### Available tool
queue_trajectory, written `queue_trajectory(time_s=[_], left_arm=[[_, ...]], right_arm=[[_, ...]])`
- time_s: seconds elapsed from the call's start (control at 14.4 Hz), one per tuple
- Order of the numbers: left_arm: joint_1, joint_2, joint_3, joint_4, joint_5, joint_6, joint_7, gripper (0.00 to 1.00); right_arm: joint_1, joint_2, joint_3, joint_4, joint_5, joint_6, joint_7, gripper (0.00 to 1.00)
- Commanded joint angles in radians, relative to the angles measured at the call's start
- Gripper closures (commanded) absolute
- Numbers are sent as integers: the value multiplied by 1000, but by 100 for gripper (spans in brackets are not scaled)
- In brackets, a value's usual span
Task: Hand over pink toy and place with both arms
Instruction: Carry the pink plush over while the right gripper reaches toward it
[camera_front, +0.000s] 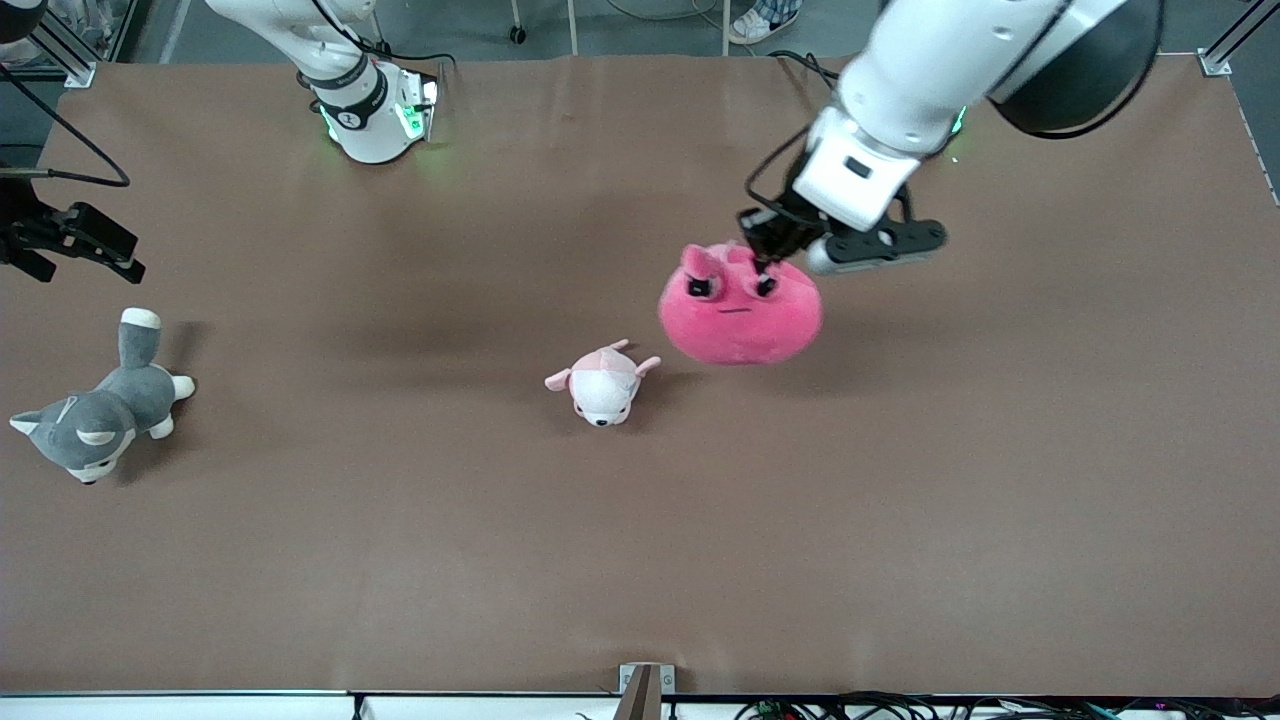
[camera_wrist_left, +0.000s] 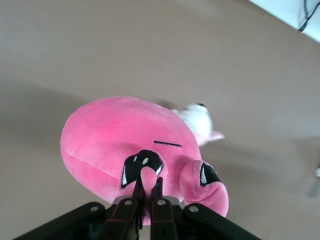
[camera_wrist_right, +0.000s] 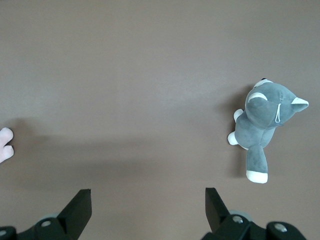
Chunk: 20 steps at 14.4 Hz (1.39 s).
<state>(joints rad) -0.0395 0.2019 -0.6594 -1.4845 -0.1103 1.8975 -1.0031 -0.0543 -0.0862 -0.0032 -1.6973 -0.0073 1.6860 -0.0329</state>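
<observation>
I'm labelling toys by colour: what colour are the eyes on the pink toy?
Black with small white glints, on the hot-pink pink toy; clearest in the left wrist view.

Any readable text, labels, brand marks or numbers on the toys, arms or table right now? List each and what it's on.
None can be read.
Right arm's base: a small light mark on the black band, too small to read.
Pink toy, held up by the shut left gripper: only stitched eyes and mouth, no text.
Pale pink-and-white plush and grey-and-white plush dog: no labels visible.

Even, bright overhead light; soft shadows spread on the brown table. The small white plush looks blurred in the left wrist view.
</observation>
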Motion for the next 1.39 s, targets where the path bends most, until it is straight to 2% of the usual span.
queue_trajectory(time_s=[0.0, 0.14, 0.28, 0.35, 0.42, 0.49, 0.77, 0.91, 1.32], left_arm=[[-92, 149, -3, 186, -5, -11, -158, 100], [-152, 175, -2, 204, -5, 79, -250, 100], [-206, 201, -2, 205, -5, 176, -345, 100], [-232, 211, 0, 205, -3, 219, -400, 100], [-255, 226, 1, 205, -3, 263, -438, 100], [-273, 237, 1, 205, -3, 294, -451, 100], [-324, 287, 1, 205, -5, 403, -486, 100], [-341, 313, 0, 205, -5, 445, -499, 100], [-365, 330, 3, 204, -3, 468, -499, 100]], right_arm=[[23, 20, 2, 1, -2, -54, -7, 0], [59, 32, 3, 18, 10, -81, 5, 0], [103, 28, 2, 25, 90, -83, 8, 0], [108, 29, 3, 31, 149, -83, 10, 0], [111, 29, 2, 31, 237, -85, 10, 6], [114, 31, 2, 31, 328, -83, 25, 21], [163, 57, 2, 38, 634, -71, 178, 27], [226, 80, 2, 54, 653, -59, 203, 29], [281, 128, 0, 73, 638, -48, 188, 29]])
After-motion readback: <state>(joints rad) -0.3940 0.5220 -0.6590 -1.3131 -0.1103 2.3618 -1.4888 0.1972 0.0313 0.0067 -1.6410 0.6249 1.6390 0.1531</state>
